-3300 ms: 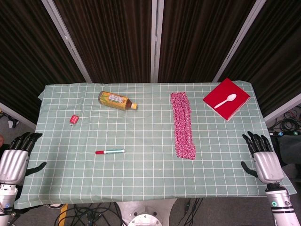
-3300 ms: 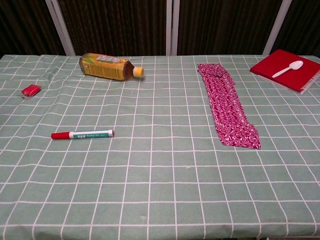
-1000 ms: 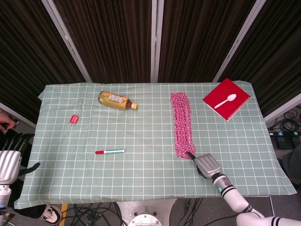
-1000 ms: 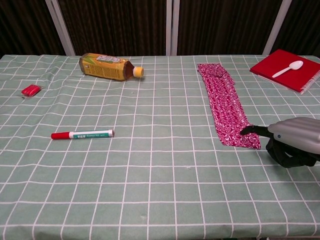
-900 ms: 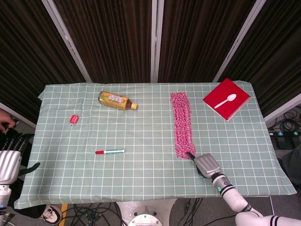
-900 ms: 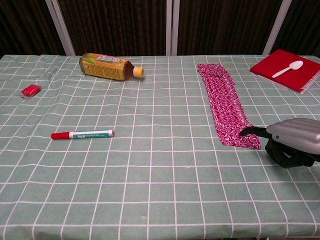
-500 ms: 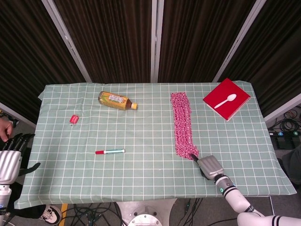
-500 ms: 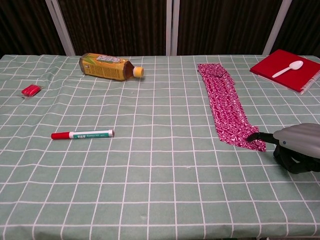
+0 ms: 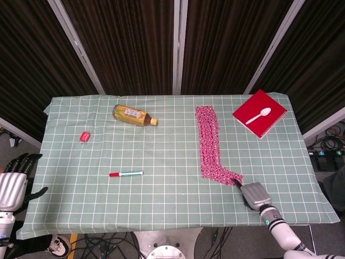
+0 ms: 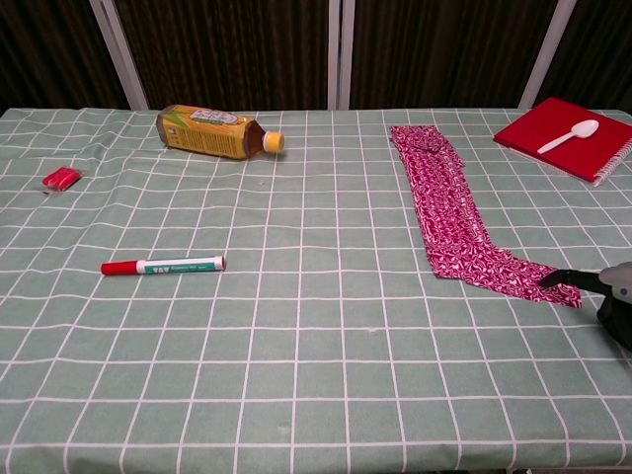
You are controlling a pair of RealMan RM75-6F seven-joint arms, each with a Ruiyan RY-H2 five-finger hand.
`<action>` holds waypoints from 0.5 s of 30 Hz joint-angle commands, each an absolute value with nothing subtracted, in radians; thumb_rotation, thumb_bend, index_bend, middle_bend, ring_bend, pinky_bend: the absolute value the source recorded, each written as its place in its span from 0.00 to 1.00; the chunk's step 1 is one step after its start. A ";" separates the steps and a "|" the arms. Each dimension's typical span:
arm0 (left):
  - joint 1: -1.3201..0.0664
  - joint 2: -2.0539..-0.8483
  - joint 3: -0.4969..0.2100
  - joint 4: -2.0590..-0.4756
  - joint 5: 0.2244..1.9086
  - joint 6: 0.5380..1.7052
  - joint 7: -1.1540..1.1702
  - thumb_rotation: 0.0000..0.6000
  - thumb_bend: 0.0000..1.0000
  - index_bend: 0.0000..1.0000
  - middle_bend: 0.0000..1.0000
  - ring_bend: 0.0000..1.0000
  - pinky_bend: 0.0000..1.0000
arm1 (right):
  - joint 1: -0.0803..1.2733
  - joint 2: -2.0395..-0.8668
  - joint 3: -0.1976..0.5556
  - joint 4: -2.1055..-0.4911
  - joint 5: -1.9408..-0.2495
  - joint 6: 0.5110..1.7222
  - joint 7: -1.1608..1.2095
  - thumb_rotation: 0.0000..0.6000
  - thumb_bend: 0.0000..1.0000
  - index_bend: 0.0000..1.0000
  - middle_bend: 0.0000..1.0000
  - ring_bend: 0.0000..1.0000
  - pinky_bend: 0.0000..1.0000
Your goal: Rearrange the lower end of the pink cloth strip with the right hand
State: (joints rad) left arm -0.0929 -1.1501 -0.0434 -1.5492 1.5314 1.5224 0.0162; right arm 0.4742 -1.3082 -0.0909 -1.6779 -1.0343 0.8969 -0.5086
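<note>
The pink cloth strip (image 9: 209,140) (image 10: 449,212) runs lengthwise on the right half of the checked green tablecloth (image 9: 161,194). Its lower end (image 9: 229,177) (image 10: 523,276) bends off to the right toward the front edge. My right hand (image 9: 254,194) (image 10: 617,294) sits at that end, a dark fingertip (image 10: 553,279) pinching the cloth's corner. In the chest view most of this hand is cut off by the frame's right edge. My left hand (image 9: 13,183) hangs beyond the table's left side, holding nothing, fingers apart.
A tea bottle (image 9: 132,115) (image 10: 212,131) lies at the back left. A red-capped marker (image 9: 125,174) (image 10: 163,266) lies left of centre, and a small red item (image 9: 84,136) (image 10: 61,179) near the left edge. A red notebook (image 9: 249,110) (image 10: 538,128) with a white spoon (image 9: 259,115) occupies the back right corner.
My right hand came in from the table's right side to the strip's lower end and has moved right and nearer, dragging that end out to the right. The left hand has barely moved.
</note>
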 commanded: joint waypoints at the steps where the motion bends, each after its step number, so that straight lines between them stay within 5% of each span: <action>1: -0.093 -1.150 -0.043 -1.550 1.532 1.522 0.018 1.00 0.10 0.15 0.16 0.10 0.19 | 0.462 -1.292 -0.102 -1.678 -1.043 0.908 -0.493 1.00 1.00 0.09 0.92 0.82 0.74; 15: -0.096 -1.150 -0.040 -1.560 1.537 1.518 0.034 1.00 0.10 0.15 0.16 0.10 0.19 | 0.402 -1.210 -0.125 -1.687 -1.091 0.961 -0.402 1.00 1.00 0.11 0.92 0.82 0.74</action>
